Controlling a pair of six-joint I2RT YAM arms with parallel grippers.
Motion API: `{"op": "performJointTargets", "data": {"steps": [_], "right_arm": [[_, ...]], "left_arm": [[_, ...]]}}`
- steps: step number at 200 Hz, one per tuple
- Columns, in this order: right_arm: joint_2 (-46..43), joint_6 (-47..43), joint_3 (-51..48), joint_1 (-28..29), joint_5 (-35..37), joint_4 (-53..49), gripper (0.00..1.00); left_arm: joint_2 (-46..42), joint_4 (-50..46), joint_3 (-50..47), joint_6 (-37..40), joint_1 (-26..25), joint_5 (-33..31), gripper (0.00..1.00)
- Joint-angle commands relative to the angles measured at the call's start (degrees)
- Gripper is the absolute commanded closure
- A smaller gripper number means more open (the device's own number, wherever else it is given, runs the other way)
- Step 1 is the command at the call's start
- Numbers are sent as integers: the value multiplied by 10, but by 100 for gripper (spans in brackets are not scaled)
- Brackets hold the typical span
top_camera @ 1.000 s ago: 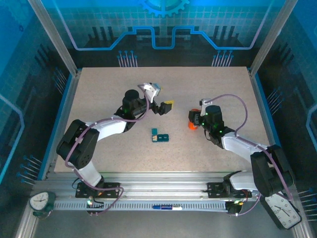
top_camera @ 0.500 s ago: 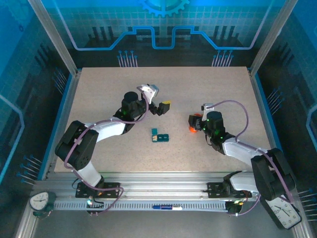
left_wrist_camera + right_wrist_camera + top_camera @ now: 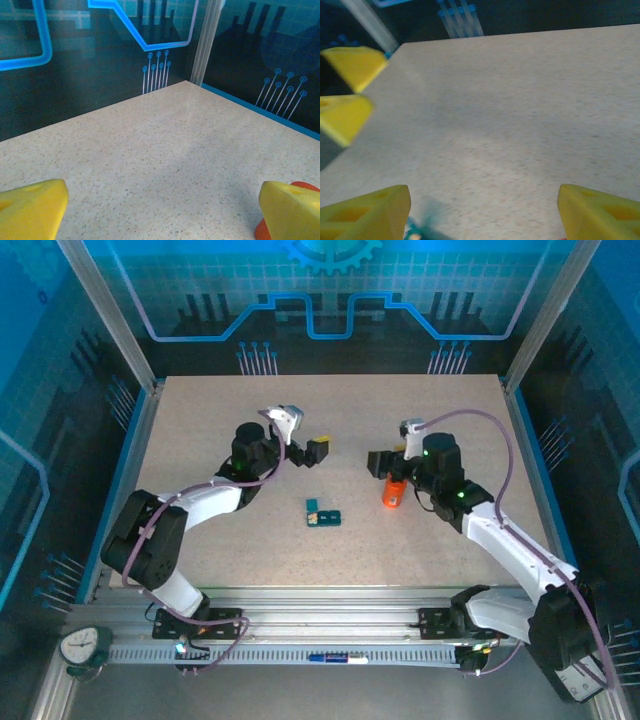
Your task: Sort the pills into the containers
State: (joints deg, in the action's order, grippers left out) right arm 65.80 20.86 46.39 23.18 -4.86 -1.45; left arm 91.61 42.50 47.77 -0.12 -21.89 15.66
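The containers [image 3: 323, 514], a short dark-teal strip of joined cells, lie on the table between the two arms; a blurred teal corner of the containers [image 3: 418, 231] shows at the right wrist view's bottom edge. I cannot make out any pills. An orange bottle [image 3: 392, 494] rests on the table by itself, and its edge peeks from behind my left finger [image 3: 261, 233]. My right gripper [image 3: 378, 463] [image 3: 482, 210] hovers open just beyond the bottle, with nothing between its yellow fingers. My left gripper [image 3: 318, 451] [image 3: 165, 210] is open and empty, beyond the strip.
The speckled tabletop [image 3: 210, 540] is framed by aluminium posts and dark blue-lit walls [image 3: 100, 65]. The left arm's yellow fingertips [image 3: 351, 65] appear at the upper left of the right wrist view.
My right gripper has opened, let go of the orange bottle, and lifted back and away from it. My left gripper has drawn back slightly to the left.
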Motion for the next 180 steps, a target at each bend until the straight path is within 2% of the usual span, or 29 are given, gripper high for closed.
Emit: {"op": "performJointTargets", "data": {"steps": [1,35,50,58,66,131,180], "right_arm": [[36,-24,37,43,-75,-128,22],[95,-34,79,94,-84,-168,23],[127,-29,79,102,-92,-166,23],[142,-27,83,105,-98,-172,23],[162,-26,91,109,-100,-178,23],[301,-32,152,138,-74,-231,26],[347,-28,172,142,-49,-235,28]], "left_arm": [[-27,-31,-9,-15,12,10,9],[-43,-70,-9,-28,29,40,43],[-47,-97,-4,-32,35,50,63],[-49,-119,3,-31,37,56,78],[-48,-147,12,-29,38,62,100],[-6,-440,125,-13,38,54,100],[21,-547,143,-31,28,43,100]]}}
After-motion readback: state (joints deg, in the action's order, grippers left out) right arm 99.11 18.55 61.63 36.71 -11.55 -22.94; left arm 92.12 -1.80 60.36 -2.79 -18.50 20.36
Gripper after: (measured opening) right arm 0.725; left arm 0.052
